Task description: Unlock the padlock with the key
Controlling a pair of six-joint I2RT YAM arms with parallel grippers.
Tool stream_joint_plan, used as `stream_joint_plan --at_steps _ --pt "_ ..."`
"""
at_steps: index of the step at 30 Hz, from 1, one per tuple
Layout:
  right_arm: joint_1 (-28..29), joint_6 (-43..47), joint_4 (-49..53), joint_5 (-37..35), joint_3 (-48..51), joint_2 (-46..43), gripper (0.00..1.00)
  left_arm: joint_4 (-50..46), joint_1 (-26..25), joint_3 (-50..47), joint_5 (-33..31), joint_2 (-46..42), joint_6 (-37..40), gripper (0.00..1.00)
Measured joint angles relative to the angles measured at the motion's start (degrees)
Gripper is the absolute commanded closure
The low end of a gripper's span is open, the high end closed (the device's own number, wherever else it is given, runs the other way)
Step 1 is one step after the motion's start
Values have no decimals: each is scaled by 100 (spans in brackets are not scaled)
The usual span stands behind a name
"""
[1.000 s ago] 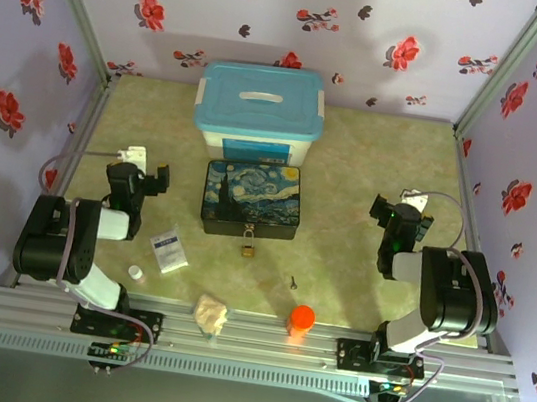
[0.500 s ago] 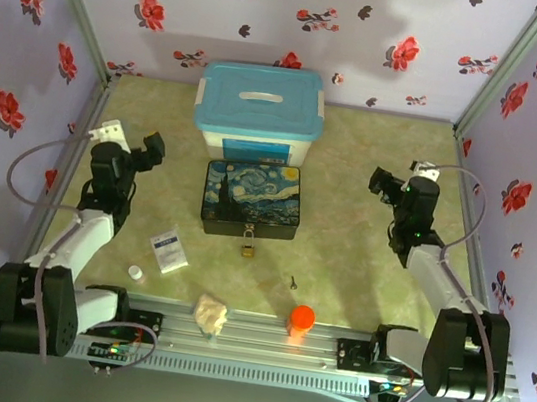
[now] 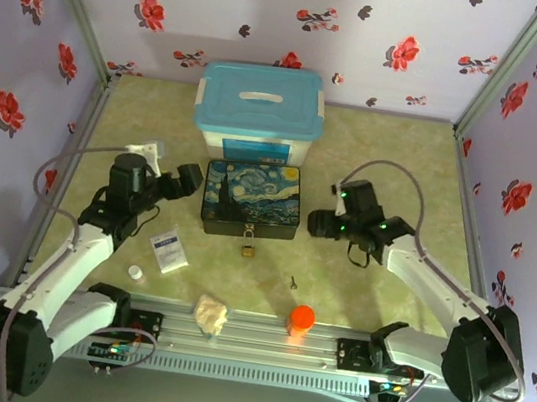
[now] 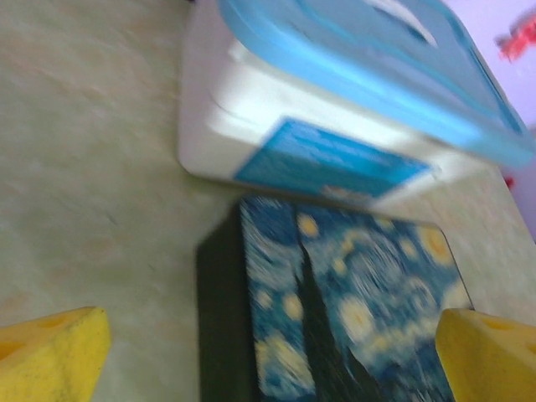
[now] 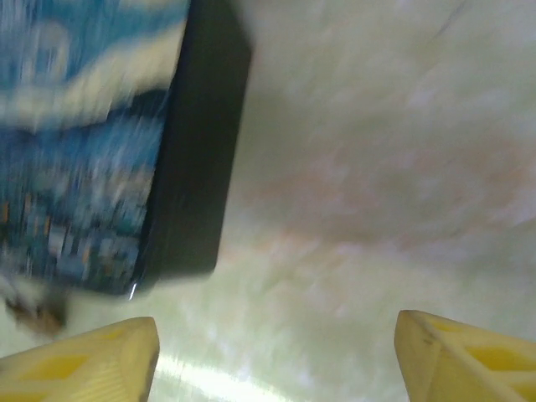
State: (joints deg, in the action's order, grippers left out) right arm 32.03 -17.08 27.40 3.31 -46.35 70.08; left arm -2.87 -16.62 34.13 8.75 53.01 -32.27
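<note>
The tiny brass padlock [image 3: 248, 248] hangs at the front of the painted box [image 3: 252, 197], on the table. The small dark key [image 3: 292, 282] lies flat on the table to the padlock's right and nearer the front. My left gripper [image 3: 189, 177] hovers just left of the painted box [image 4: 360, 310], its yellow fingers [image 4: 50, 352] wide apart and empty. My right gripper [image 3: 321, 222] hangs just right of the box [image 5: 84, 167], above and behind the key, open over bare table. Both wrist views are blurred by motion.
A white bin with a blue lid [image 3: 259, 109] stands behind the box. Near the front edge lie a white packet [image 3: 169, 250], a small white cap [image 3: 135, 272], a crumpled beige lump [image 3: 211, 314] and an orange cap [image 3: 303, 317]. Flowered walls enclose the table.
Both arms have unfolded from their bases and swung inward, the left gripper to the painted box's left side, the right to its right side. The right jaws have narrowed a little.
</note>
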Motion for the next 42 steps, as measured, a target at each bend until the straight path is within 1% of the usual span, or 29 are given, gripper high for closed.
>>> stream_joint_plan --at_steps 1,3,7,11,16,22,25,30,42 --pt "142 -11 166 20 0 50 36 -109 -157 20 15 -17 -2 0" --pt "378 -57 400 85 2 133 36 -289 -444 33 37 -50 -44 0" --pt "793 -157 610 190 46 339 41 -468 -984 31 52 -122 -221 0" --pt "1198 -330 745 212 48 717 41 -472 -1226 28 52 -144 -382 0" --pt "1609 -739 846 210 50 1178 41 -208 -1270 -245 48 -151 -514 0" --pt "1987 -1051 850 188 50 1497 49 -127 -1270 -422 48 -149 -640 0" --pt "2039 -1154 839 140 50 1523 52 -37 -1270 -422 48 -151 -645 0" --pt "2138 -1307 713 96 66 1587 62 4 -1270 -422 50 -136 -686 0" --pt "2304 -1539 597 -118 173 1694 72 162 -1270 -420 50 177 -789 0"
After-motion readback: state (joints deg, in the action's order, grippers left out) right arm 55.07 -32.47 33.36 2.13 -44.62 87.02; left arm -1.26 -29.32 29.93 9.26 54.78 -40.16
